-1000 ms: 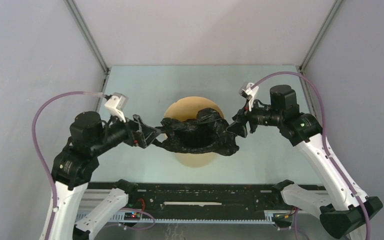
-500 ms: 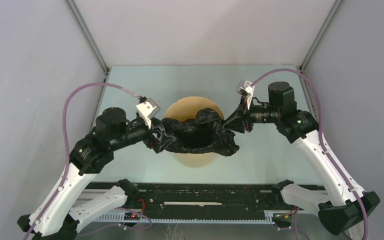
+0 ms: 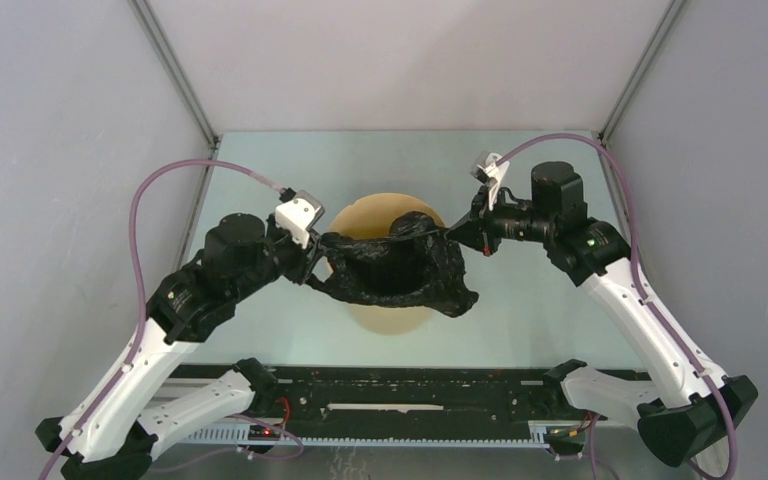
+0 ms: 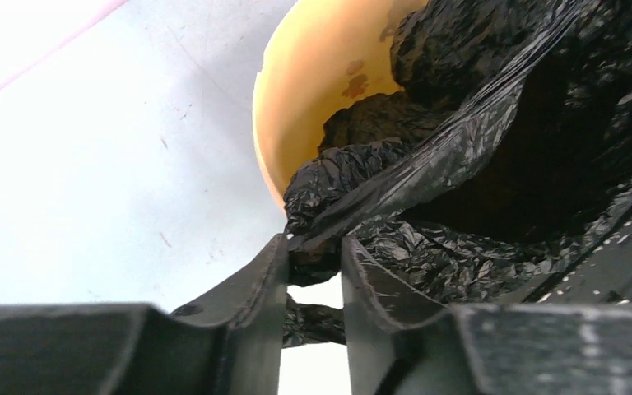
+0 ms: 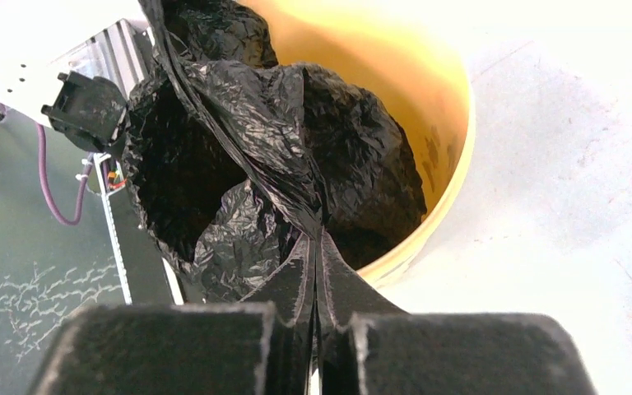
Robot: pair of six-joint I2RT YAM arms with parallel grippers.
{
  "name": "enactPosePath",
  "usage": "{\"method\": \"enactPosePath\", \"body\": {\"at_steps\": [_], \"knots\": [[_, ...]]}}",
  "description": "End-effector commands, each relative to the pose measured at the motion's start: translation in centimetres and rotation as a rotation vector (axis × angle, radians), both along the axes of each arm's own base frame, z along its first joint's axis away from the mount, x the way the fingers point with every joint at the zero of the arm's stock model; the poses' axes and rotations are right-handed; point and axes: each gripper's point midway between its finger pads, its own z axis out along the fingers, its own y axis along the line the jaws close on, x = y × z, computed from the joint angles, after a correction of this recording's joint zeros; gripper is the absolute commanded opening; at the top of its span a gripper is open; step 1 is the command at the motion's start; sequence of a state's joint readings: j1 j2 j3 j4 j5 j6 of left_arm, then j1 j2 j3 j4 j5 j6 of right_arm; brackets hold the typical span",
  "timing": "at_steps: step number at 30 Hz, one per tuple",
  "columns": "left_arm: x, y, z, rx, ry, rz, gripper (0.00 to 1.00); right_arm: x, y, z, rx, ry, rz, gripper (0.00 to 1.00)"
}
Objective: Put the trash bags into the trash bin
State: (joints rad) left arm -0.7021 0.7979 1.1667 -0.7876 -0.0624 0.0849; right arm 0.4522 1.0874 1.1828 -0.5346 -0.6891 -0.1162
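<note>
The trash bag (image 3: 392, 270) is stretched over the trash bin (image 3: 396, 318), with the inward-reaching left gripper (image 3: 312, 263) still closing on it at nine o'clock, and clamped at two o'clock by the right gripper (image 3: 457, 230).

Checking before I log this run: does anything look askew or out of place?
Yes. The crinkled glossy black plastic bag, pinched by the right tool, with the left tool still closing on it, sits askew over the round yellow bin: its near-right corner hangs outside the rim instead of inside.
</note>
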Motion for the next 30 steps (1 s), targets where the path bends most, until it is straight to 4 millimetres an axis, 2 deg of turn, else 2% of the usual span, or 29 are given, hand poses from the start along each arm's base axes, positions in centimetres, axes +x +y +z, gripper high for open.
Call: {"method": "enactPosePath", "body": {"at_steps": [1,7,12,16,19,25,30], "knots": [[1.0,0.6,-0.5,0.027,-0.019,0.056,0.28,1.1,1.0,1.6,0.064,-0.035,-0.008,0.00],[3.2,1.0,-0.8,0.006,-0.003,0.191,0.16,4.1,0.5,-0.3,0.026,0.022,-0.148,0.00],[5.4,1.1,-3.2,-0.013,0.180,0.310,0.03,7.1,-0.2,-1.7,-0.005,0.094,-0.290,0.00],[6.6,2.3,-3.7,-0.054,0.237,0.399,0.05,9.8,-1.3,-2.8,-0.049,0.104,-0.407,0.00],[7.1,2.5,-3.2,-0.086,0.239,0.399,0.09,10.9,-1.1,-3.7,-0.068,0.119,-0.403,0.00],[7.5,1.6,-1.7,-0.178,0.232,0.360,0.11,11.9,0.0,-2.5,-0.028,0.102,-0.377,0.00],[8.7,1.0,-1.1,-0.253,0.225,0.374,0.00,13.2,-0.2,-0.9,0.011,0.038,-0.404,0.00]]}}
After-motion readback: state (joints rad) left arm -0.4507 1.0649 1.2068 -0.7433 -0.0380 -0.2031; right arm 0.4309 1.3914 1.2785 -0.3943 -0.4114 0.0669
